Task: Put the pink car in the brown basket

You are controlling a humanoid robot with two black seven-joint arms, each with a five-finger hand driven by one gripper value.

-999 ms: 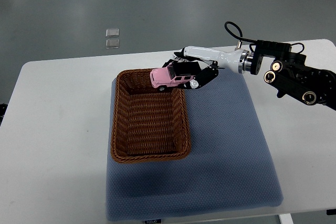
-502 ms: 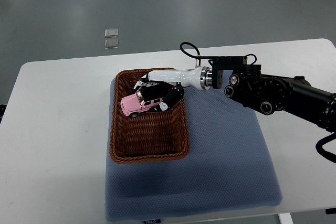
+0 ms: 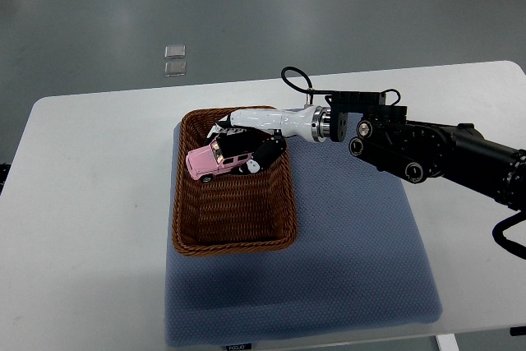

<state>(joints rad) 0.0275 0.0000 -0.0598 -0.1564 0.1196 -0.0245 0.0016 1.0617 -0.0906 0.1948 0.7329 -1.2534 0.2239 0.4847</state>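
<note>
The pink car point(image 3: 215, 163) is a small toy jeep with a black roof. It hangs tilted over the far half of the brown wicker basket point(image 3: 233, 231), inside its rim. My right hand point(image 3: 243, 146) comes in from the right over the basket's far right corner and is shut on the car, its fingers wrapped over the roof and side. The car's rear end is hidden by the fingers. I cannot tell whether the wheels touch the basket floor. The left arm does not show.
The basket stands on a blue-grey mat point(image 3: 353, 269) laid over a white table point(image 3: 82, 228). My right forearm point(image 3: 427, 152) crosses the mat's far right part. Two small clear squares point(image 3: 174, 59) lie on the grey floor beyond the table.
My right hand has carried the car leftward and down, from the basket's far right corner to inside its far half. In the last half second it barely shifted.
</note>
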